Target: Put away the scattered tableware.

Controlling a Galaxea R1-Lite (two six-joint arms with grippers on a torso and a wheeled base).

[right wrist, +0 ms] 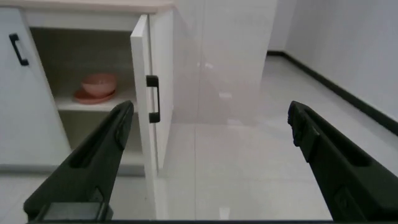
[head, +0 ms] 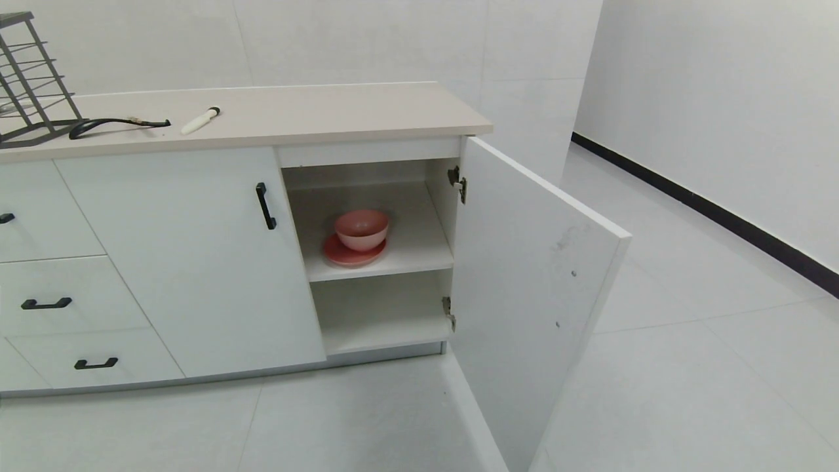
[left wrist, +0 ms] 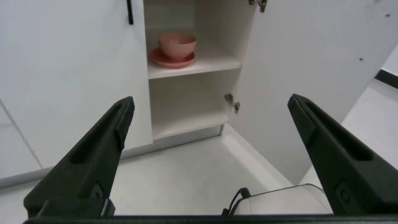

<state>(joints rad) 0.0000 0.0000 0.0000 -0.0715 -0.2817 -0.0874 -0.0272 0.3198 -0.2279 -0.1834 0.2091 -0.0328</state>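
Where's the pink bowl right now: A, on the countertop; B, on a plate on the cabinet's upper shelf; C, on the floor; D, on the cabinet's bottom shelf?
B: the pink bowl sits on the pink plate on the upper shelf.

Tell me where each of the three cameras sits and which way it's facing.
Head view: up high, looking forward and down at the counter and open cabinet holding a pink bowl on a pink plate.
Left wrist view: low on the left arm, facing the cabinet opening; the open left hand frames it.
Right wrist view: on the right arm, looking past the open door at the shelf; the open right hand frames it.
Shared: all see the bowl and plate.
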